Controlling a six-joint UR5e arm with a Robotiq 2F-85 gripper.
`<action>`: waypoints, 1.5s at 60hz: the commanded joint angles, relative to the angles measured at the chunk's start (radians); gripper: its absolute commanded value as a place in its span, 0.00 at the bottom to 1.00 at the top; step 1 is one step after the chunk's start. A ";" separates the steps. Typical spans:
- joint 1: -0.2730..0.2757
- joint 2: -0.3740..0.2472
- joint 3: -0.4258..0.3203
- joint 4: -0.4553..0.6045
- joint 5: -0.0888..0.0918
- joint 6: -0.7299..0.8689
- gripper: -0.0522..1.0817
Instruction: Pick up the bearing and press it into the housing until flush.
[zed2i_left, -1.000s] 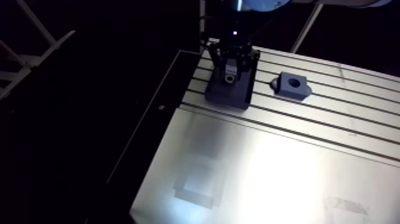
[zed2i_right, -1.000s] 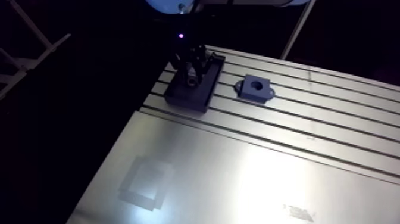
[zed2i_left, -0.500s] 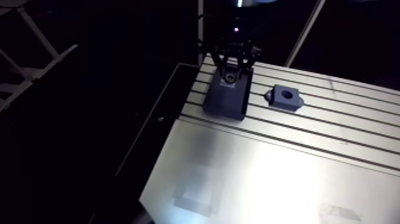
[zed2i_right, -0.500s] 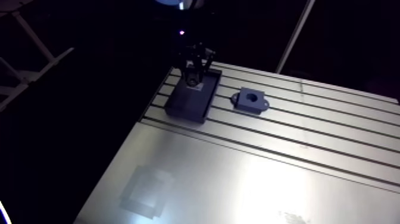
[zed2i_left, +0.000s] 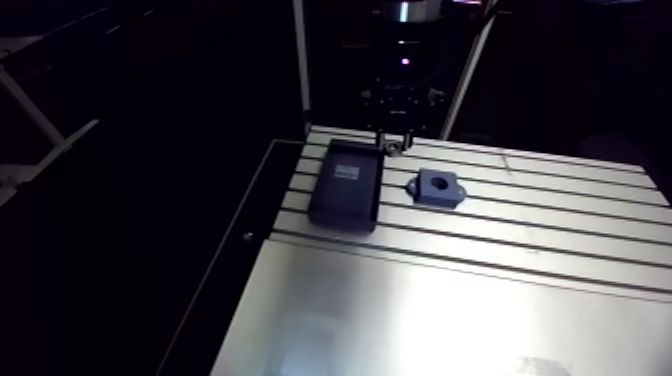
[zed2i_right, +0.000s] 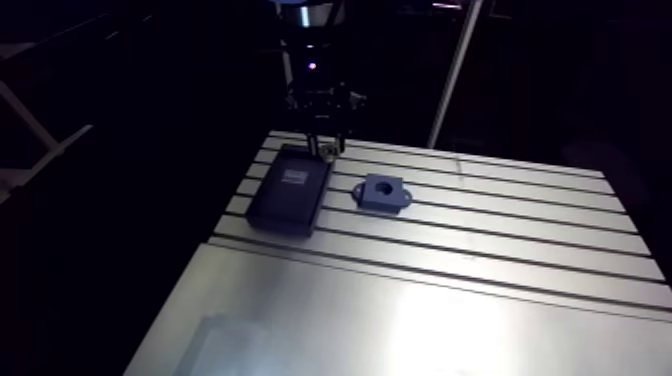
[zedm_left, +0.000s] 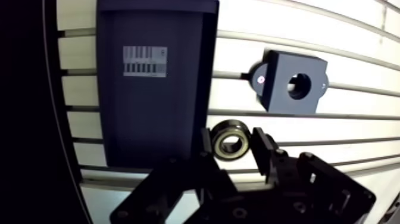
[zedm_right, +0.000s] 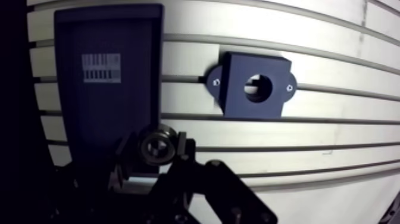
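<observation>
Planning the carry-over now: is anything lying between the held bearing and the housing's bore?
Nothing visible. The hand, shut on the bearing, hangs by the tray edge; only bare slotted table lies between it and the housing, whose bore looks empty.

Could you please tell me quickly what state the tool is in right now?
Tool: shut on the bearing, which sits between its fingers.
</observation>
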 joint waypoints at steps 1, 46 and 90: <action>-0.075 -0.020 -0.001 0.035 -0.011 -0.068 0.58; -0.191 0.017 0.011 0.019 -0.011 -0.133 0.56; -0.194 0.082 0.037 -0.092 -0.007 -0.159 0.57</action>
